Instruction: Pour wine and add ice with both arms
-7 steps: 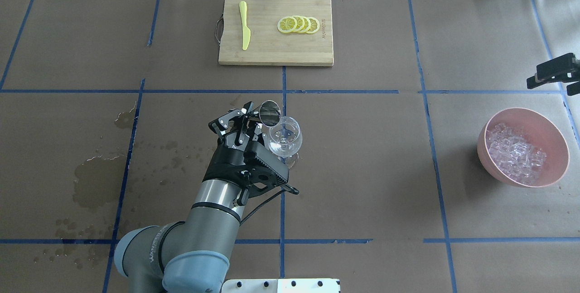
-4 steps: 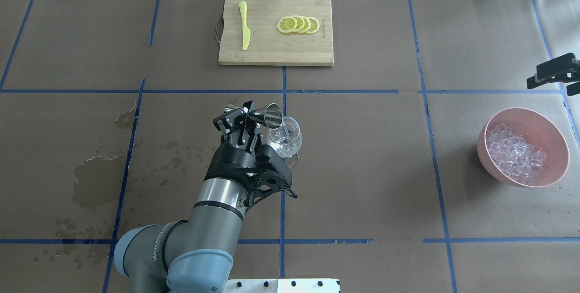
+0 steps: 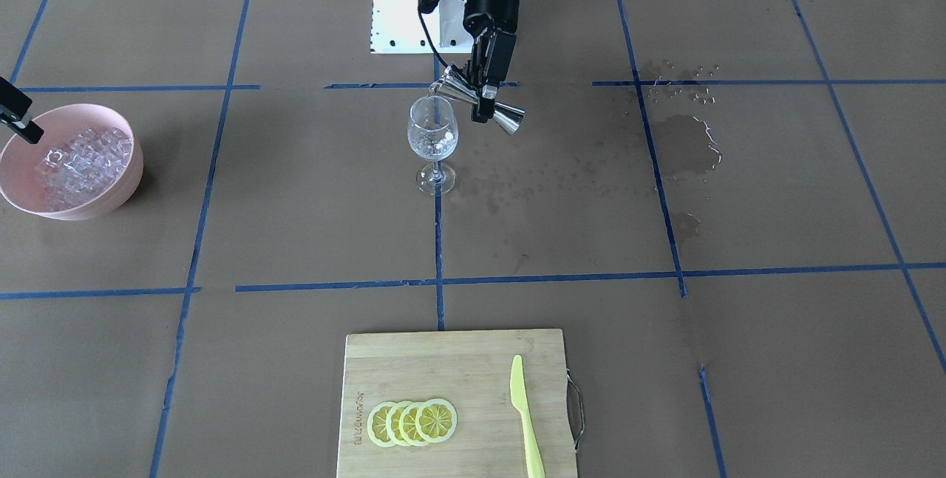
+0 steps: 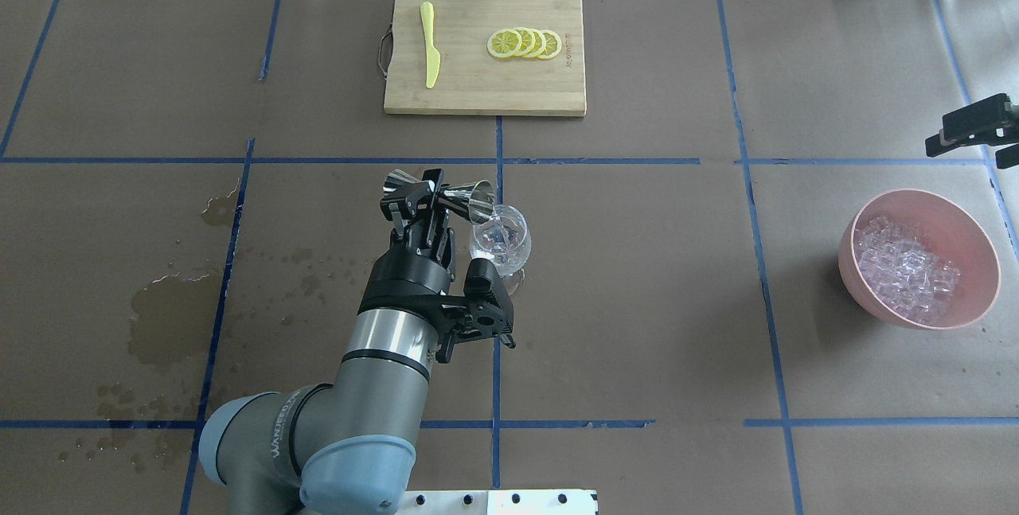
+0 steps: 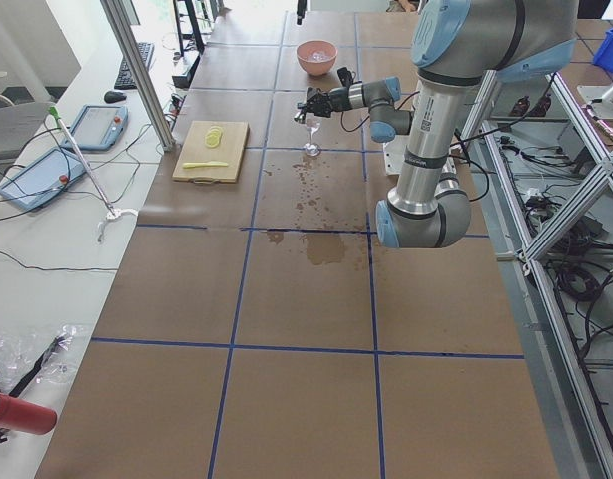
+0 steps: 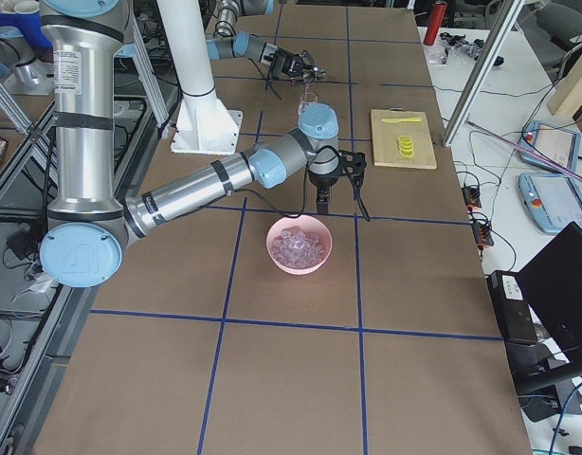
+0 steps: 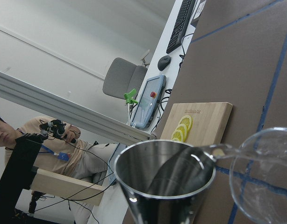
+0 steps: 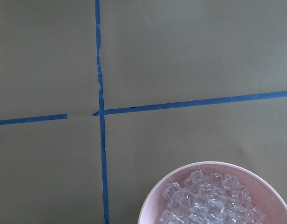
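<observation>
Tipped further, jigger [image 4: 470,200] clamped in left gripper [image 4: 434,195] streams wine [image 7: 217,150] into glass [image 4: 509,248]

Pink bowl [image 4: 959,222] of clear ice [image 4: 903,270], yellow lemon slices [image 4: 525,43], brown paper [image 4: 637,300] gridded with blue tape [image 4: 597,161].

This is a robotics lab. The left arm [image 5: 426,150] and right arm [image 6: 82,152] stand at a long table [image 4: 637,260] covered in brown paper and gridded with blue tape [image 4: 605,161]. Beyond the table's edge opposite the robot, a white bench [image 5: 37,299] carries teach pendants [image 5: 92,125], a keyboard [image 5: 142,62] and a mouse [image 5: 114,96], and an aluminium post [image 5: 140,75] rises beside them.
</observation>
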Motion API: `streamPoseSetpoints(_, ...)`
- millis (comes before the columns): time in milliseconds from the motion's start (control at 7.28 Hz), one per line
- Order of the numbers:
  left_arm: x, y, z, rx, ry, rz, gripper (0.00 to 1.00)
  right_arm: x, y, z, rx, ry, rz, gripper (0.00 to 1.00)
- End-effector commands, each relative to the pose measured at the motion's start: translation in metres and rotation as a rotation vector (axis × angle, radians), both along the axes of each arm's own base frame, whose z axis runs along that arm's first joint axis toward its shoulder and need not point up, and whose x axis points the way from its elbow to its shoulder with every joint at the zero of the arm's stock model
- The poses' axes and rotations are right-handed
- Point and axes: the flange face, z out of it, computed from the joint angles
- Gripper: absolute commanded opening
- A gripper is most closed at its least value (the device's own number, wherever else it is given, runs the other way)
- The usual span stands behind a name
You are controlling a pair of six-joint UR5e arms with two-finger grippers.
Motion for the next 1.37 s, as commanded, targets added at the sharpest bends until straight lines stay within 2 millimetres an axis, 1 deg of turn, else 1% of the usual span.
streamPoseSetpoints(0, 0.000, -0.002, 0.002, 0.025, -0.078, -0.025, 0.00, 0.000, 0.000, 0.000, -0.001, -0.001, -0.001, 1.00)
streamPoseSetpoints(275, -0.001, -0.002, -0.001, 0.058, -0.201, -0.057, 0.00, 0.000, 0.000, 0.002, -0.004, -0.001, -0.002, 1.00)
streamPoseSetpoints(550, 0.003, -0.002, 0.003, 0.058, -0.221, -0.057, 0.00, 0.000, 0.000, 0.003, -0.008, -0.002, -0.003, 1.00)
streamPoseSetpoints(825, -0.001, -0.001, -0.001, 0.087, -0.292, -0.091, 0.00, -0.001, 0.000, 0.003, -0.009, -0.006, -0.006, 1.00)
streamPoseSetpoints(1100, 0.000, 0.000, -0.001, 0.088, -0.295, -0.088, 0.00, -0.001, -0.001, 0.004, -0.012, -0.004, -0.005, 1.00)
streamPoseSetpoints(1237, 0.001, 0.001, -0.007, 0.089, -0.284, -0.087, 0.00, -0.001, -0.001, 0.005, -0.013, -0.003, -0.005, 1.00)
